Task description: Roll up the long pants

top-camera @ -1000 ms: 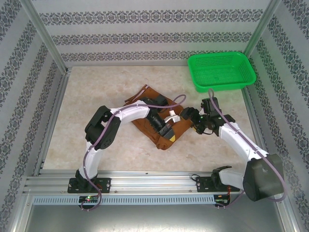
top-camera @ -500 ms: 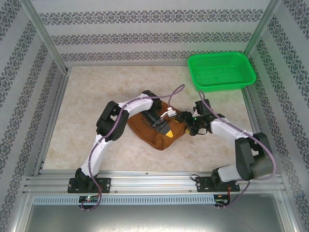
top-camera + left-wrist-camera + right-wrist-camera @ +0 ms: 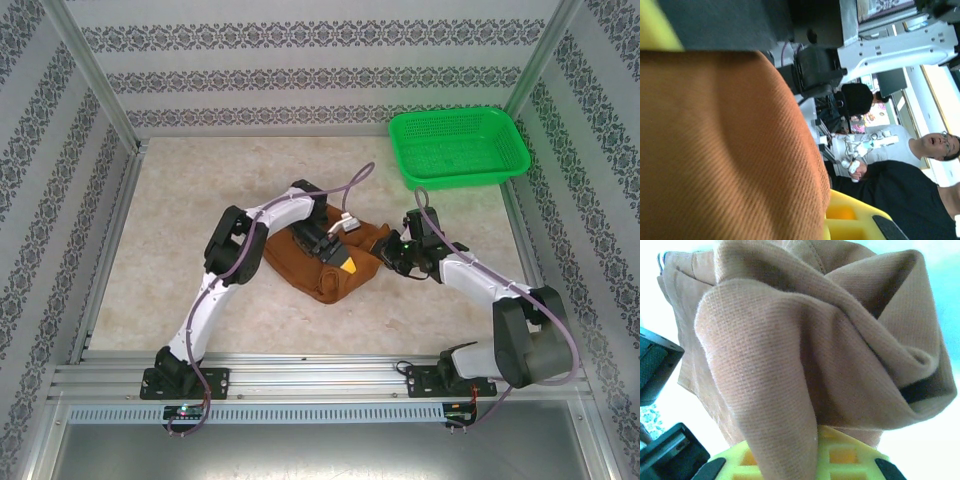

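The long pants (image 3: 314, 278), rust-brown cloth, lie bunched in a compact heap at the middle of the table. My left gripper (image 3: 343, 262) sits on top of the heap, shut on a fold. In the left wrist view the pants (image 3: 725, 150) press against the yellow finger (image 3: 855, 225). My right gripper (image 3: 386, 256) is at the heap's right edge. In the right wrist view a thick fold of the pants (image 3: 805, 340) runs down between the jaws of the right gripper (image 3: 800, 462), which is shut on it.
A green mesh basket (image 3: 462, 181) stands at the far right corner of the beige table (image 3: 170, 260). Metal frame posts and patterned walls ring the table. An aluminium rail (image 3: 320, 378) carries both arm bases along the near edge.
My right gripper has moved in to the heap's right edge and shut on a fold. The left arm has risen a little and the pants have bunched into a tighter heap.
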`<move>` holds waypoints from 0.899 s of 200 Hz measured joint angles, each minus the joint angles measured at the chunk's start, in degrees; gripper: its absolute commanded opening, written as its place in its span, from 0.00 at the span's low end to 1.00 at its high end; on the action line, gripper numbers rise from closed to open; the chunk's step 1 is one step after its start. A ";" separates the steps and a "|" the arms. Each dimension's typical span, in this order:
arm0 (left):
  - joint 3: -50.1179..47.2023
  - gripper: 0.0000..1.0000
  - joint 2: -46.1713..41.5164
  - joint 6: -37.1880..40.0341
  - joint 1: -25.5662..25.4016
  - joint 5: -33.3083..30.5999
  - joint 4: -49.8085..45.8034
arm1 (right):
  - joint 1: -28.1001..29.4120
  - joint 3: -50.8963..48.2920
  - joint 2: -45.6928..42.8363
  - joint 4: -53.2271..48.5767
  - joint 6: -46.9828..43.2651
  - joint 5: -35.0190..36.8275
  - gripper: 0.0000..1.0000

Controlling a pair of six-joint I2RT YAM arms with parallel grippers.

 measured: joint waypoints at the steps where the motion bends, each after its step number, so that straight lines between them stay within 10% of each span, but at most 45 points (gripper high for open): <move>1: 0.20 0.00 0.09 0.00 0.04 0.00 0.00 | -0.02 0.00 0.00 0.13 0.02 0.02 0.00; 21: 0.59 0.01 0.33 -10.69 2.10 -3.93 6.38 | 0.00 0.09 0.79 2.08 0.24 0.68 0.00; 41: -6.29 0.02 -4.74 -25.16 2.91 -21.79 22.34 | 1.20 0.11 3.37 3.45 0.68 -0.07 0.00; 63: 9.64 0.01 0.15 -32.83 3.32 -30.29 22.60 | 1.46 1.01 5.11 6.38 1.09 1.31 0.00; 99: 20.37 0.00 2.51 -35.80 3.58 -39.15 22.82 | 1.57 3.02 5.66 10.88 1.14 5.70 0.00; 180: -1.92 0.07 -12.81 -32.04 5.07 -39.34 28.26 | 2.86 5.27 10.78 12.85 1.51 2.05 0.00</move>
